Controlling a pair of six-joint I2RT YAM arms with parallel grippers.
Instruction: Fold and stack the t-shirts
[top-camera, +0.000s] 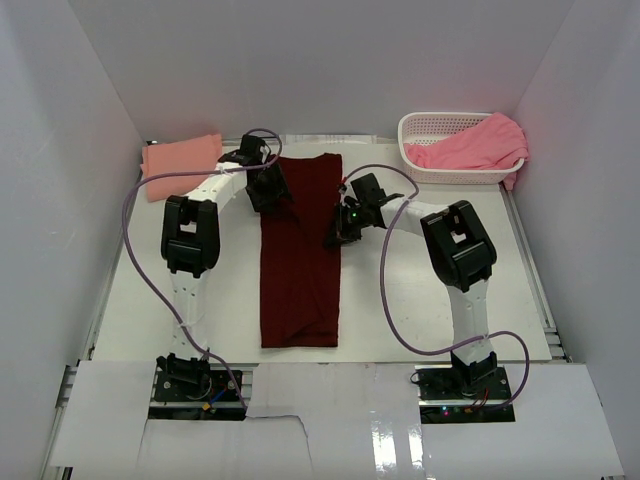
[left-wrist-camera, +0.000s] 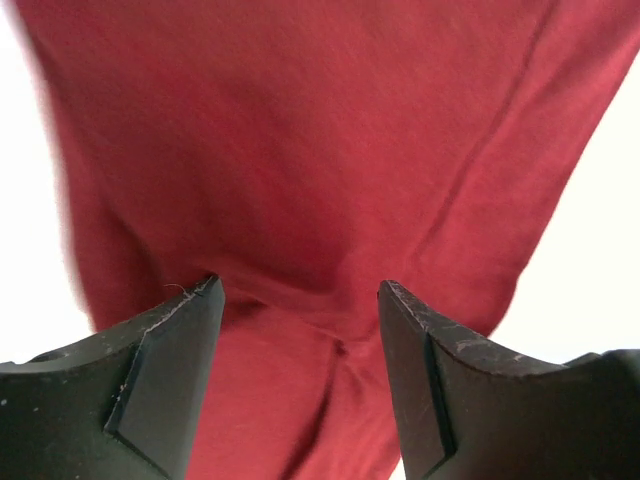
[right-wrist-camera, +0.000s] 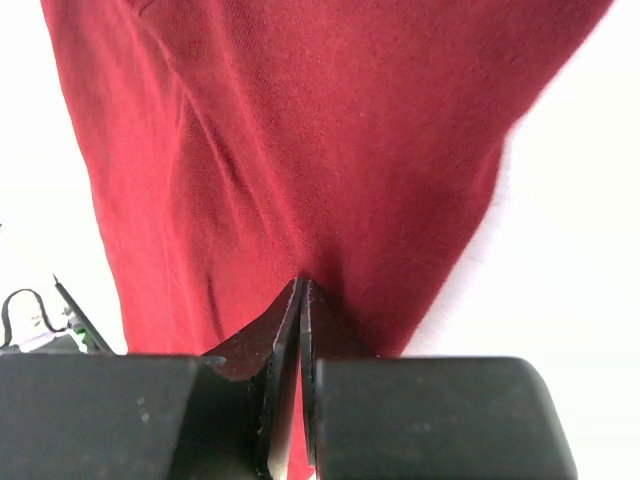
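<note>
Maroon t-shirt lies flat on the table. My left gripper stands wide open above its cloth; my right gripper is clamped together, pinching its right edge

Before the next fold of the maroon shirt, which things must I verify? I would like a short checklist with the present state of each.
1. Right end effector shut on the edge of the maroon shirt: ok.
2. Left end effector gripping the shirt: not ok, it is open over the cloth.
3. Shirt lies as a flat long strip: ok.
4. Right grip holds every layer: cannot tell.
5. Peach shirt folded at the far left, apart from both arms: ok.
6. Pink shirt out of the basket: not ok, it lies in it.
</note>
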